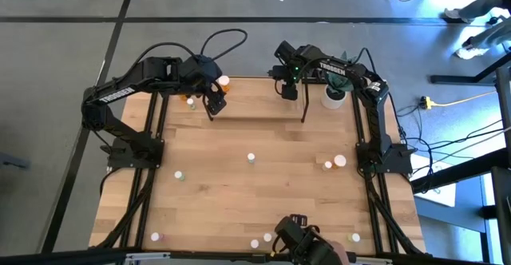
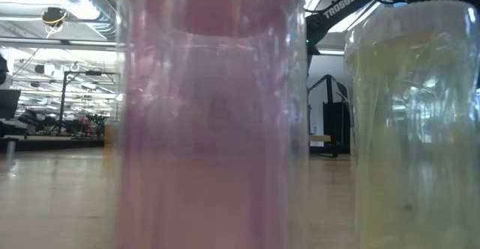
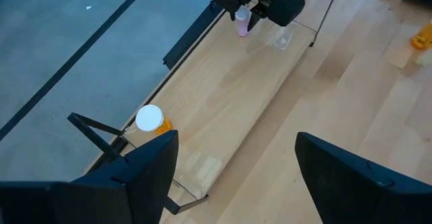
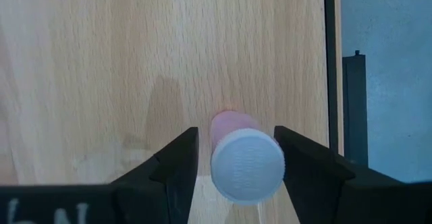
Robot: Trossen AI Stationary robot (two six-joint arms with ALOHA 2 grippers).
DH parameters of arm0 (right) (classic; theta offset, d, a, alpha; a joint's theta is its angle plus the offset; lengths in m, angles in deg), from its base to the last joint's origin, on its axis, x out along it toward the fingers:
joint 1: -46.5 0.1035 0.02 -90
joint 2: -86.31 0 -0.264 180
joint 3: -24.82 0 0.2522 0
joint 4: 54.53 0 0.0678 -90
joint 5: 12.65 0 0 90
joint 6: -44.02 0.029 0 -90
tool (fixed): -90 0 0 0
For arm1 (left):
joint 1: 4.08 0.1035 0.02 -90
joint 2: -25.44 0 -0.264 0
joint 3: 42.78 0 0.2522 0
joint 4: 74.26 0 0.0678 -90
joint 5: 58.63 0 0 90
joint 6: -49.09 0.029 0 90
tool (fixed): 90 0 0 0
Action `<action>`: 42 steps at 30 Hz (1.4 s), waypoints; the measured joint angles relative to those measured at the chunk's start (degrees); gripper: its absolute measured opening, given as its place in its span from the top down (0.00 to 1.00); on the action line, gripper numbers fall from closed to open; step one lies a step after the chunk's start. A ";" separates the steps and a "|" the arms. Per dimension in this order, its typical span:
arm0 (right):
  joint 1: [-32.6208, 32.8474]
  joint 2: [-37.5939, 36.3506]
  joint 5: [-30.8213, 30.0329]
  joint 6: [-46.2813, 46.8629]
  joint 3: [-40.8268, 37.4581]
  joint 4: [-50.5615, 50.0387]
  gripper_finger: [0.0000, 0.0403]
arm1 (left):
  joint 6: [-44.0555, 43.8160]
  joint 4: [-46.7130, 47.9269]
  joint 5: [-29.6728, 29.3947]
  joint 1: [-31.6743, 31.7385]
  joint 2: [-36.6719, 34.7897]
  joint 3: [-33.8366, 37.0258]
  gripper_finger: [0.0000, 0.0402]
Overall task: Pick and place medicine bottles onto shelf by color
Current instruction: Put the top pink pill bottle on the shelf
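Observation:
The shelf (image 1: 255, 109) is a light wooden board with black upright loops, standing at the table's far edge. An orange bottle (image 3: 150, 119) with a white cap stands on its left end, and also shows in the high view (image 1: 224, 82). My left gripper (image 3: 236, 163) is open and empty just on the near side of it (image 1: 214, 101). My right gripper (image 4: 236, 143) is over the shelf's right part (image 1: 289, 89). Its fingers stand on either side of an upright pink bottle (image 4: 244, 160), which also shows in the left wrist view (image 3: 241, 21). My right gripper points down over the pink bottle, one finger on each side of its white cap (image 4: 246, 164). A strip of wood shows between one finger (image 4: 182, 160) and the cap. I cannot tell whether the other finger (image 4: 297, 163) touches it.
A white plant pot (image 1: 334, 97) stands right of the shelf. Loose bottles lie over the table: mid-table (image 1: 251, 158), right (image 1: 328, 165) (image 1: 340, 160), left (image 1: 179, 174). Several stand at the near edge, where a pink one (image 2: 210, 114) and a whitish one (image 2: 412, 121) fill the low view.

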 joint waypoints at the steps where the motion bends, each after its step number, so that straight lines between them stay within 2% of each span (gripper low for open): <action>1: 0.00 0.00 0.00 0.13 0.00 0.00 0.52 | 0.00 0.00 0.02 0.00 0.00 0.00 0.28; 42: 0.02 -0.09 -0.04 1.79 0.02 0.17 0.52 | 1.44 0.02 0.00 0.00 0.01 0.00 0.28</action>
